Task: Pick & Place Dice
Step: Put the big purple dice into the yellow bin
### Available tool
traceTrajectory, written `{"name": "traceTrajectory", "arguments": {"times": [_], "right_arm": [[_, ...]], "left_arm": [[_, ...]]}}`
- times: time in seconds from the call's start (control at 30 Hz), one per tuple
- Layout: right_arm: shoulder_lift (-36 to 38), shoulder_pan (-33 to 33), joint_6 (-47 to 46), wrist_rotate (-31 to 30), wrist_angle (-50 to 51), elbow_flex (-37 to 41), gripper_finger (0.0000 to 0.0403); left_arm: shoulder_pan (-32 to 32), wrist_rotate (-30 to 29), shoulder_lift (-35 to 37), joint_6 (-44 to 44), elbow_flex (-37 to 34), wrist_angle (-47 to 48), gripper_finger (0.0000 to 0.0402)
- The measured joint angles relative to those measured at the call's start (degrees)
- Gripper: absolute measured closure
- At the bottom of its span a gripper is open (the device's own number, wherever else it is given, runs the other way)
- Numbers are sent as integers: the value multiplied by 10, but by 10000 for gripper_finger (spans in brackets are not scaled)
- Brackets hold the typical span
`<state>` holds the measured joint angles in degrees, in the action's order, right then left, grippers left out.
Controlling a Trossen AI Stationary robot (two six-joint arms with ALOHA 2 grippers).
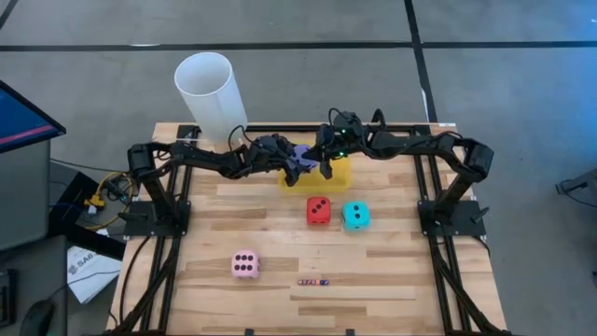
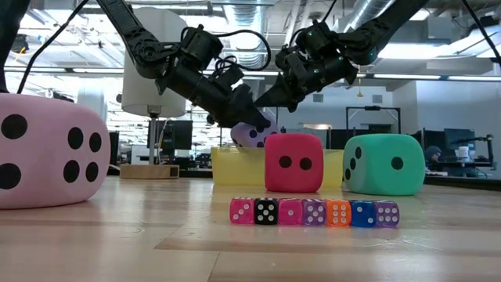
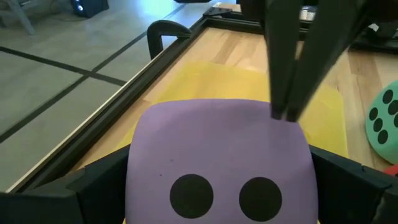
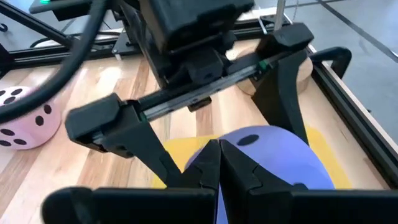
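High view, left gripper (image 1: pixel 295 164): jaws spread wide around the purple die (image 1: pixel 300 159), one finger on each side, over the yellow tray (image 1: pixel 338 175).
Right gripper (image 1: pixel 326 168): fingers pressed together, tip resting on top of the purple die; nothing between them.
Purple die: just above the yellow tray; two pips face the left wrist camera.
Arm pose: both arms reach in from their own sides and meet over the yellow tray.
Red die (image 1: pixel 318 210): just in front of the yellow tray.
Cyan die (image 1: pixel 354 216): beside the red die, right of it.
Pink die (image 1: pixel 245 264): well in front of the yellow tray, to the left.
Tiny dice row (image 1: pixel 313 281): near the front edge.
Tabletop (image 1: pixel 392 280): pale wood planks.
Room: white cylinder (image 1: pixel 209 98) behind the yellow tray, to the left; grey floor.
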<state>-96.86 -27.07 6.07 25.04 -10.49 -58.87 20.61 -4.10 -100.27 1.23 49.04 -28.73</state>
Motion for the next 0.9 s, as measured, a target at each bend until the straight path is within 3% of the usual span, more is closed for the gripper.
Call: {"name": "traceTrajectory", "arguments": {"times": [0.9], "right_arm": [[1, -4, 14, -60, 76, 0, 403]], "left_arm": [[-13, -4, 0, 0, -1, -5, 14]]}}
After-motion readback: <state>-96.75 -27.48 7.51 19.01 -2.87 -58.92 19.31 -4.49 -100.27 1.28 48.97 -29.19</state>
